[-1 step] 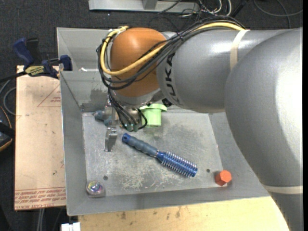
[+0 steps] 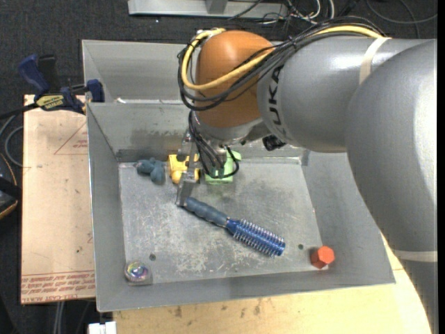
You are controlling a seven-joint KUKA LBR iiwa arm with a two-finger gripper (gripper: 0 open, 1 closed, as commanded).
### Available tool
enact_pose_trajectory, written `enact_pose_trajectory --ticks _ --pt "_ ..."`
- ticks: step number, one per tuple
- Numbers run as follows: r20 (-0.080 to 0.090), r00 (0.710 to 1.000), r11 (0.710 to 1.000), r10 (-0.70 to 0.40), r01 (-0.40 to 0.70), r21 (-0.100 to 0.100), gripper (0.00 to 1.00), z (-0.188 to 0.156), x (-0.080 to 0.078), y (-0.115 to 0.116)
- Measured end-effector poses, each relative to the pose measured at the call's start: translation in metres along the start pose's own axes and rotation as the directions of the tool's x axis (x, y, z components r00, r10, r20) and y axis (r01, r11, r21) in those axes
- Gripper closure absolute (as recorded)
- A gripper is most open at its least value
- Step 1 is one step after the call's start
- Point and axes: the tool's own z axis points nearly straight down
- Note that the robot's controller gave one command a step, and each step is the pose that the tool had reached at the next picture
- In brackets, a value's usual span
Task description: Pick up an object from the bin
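Camera view: the gripper (image 2: 189, 185) is sitting low in the bin (image 2: 104, 207), close to the back wall (image 2: 139, 127). Can't tell whether it is released or clenched, because the wrist and cables are covering it. Nothing is showing as grasped.

Nearest things:
- The blue hairbrush (image 2: 236, 227) is lying with its handle end right at the gripper tip. Its bristle head is pointing away toward the front-right corner.
- The yellow piece (image 2: 178, 165) is sitting just beside the gripper on the view's left, touching or nearly so.
- The green piece (image 2: 224, 170) is sitting just beside it on the other side, partly under the wrist.
- The blue-grey lump (image 2: 149, 169) is lying beyond the yellow piece, against the back wall.

Risks, as judgement:
- A grab at the very end of the brush handle is asking for trouble. The long body and head could pivot and slide out on the lift.
- Closing here could also be catching the yellow piece, giving a double pick or a jam.
- The back wall is close behind the gripper, so any drift that way is risking a scrape.

Room:
- The floor in front of the gripper, toward the front wall, is lying open except for the brush.
- The orange-red cap (image 2: 321, 257) and the round metal piece (image 2: 137, 272) are sitting well apart in the front corners.
- Straight up is looking like the cleanest exit.
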Motion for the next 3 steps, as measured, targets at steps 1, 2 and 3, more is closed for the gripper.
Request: enact_pose_trajectory --ticks 1,2,3 --pt "0.006 0.999 0.999 0.047 -0.047 -0.006 0.0 0.071 -0.012 -0.021" --pt "0.003 0.987 0.987 -0.16 0.16 0.002 0.0 0.021 -0.005 -0.138" --pt "0.001 0.986 0.986 -0.164 0.164 -0.002 1.0 0.023 -0.004 -0.134"
